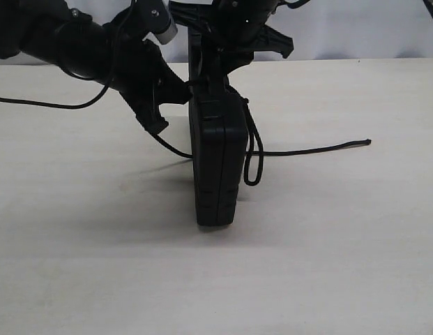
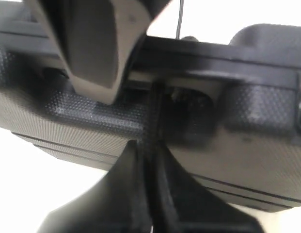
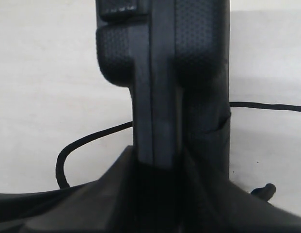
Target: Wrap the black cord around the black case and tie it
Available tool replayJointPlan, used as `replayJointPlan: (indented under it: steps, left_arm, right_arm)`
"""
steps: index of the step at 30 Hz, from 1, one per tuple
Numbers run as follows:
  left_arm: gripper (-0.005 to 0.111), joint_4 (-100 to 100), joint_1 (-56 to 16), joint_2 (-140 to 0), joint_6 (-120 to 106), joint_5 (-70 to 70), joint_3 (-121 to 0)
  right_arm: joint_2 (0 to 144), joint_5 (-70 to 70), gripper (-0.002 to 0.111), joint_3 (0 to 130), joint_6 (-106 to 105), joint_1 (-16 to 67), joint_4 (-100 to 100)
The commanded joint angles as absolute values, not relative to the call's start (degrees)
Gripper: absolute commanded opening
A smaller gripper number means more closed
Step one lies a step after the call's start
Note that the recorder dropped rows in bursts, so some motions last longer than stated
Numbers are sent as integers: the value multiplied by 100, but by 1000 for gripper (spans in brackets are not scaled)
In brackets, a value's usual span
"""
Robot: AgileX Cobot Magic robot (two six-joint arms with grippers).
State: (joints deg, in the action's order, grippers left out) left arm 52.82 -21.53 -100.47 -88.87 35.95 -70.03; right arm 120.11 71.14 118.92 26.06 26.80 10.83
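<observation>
Black case [image 1: 216, 167] closed, inside not visible. Stands upright on narrow edge on table [image 1: 77, 265], directly below right gripper [image 3: 157, 167], jaws clamped on its upper edge. Left gripper [image 2: 151, 160] just beside case top, pinched tight on black cord [image 1: 307, 149]. Cord loop hangs on case side away from left gripper, tail trailing across table. Open tabletop either side of case.

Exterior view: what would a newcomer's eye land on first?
The case stands upright on its narrow edge in the middle of the table, clamped from above by the right hand. The cord hangs in a loop on the side of the case toward the view's right, with a tail trailing off that way. The left hand, near the top of the case, is shut on another stretch of cord.
</observation>
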Motion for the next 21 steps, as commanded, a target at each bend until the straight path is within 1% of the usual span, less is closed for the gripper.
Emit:
replayJointPlan:
  steps: [1,4,5,7,9,13,21]
  left_arm:
    - [8,5363,-2204,-10011,-8859,3637,-6996]
    - [25,5363,-2204,-10011,-8859,3690,-6996]
    - [38,5363,-2204,-10011,-8835,3690,-6996]
    - [50,5335,-2204,-9986,-8822,3690,-6996]
    - [52,5122,-2204,-9946,-8811,3640,-6996]
    - [52,4535,-2204,-9751,-8504,3650,-6996]
    - [52,2557,-2204,-9235,-6523,3860,-6996]
  right_arm:
    - [11949,6996,4,11924,2633,2678,1149]
    - [11949,6996,4,11924,2633,2678,1149]
    - [11949,6996,4,11924,2633,2678,1149]
    - [11949,6996,4,11924,2633,2678,1149]
    - [11949,6996,4,11924,2633,2678,1149]
    - [11949,6996,4,11924,2633,2678,1149]
    - [11949,6996,4,11924,2633,2678,1149]
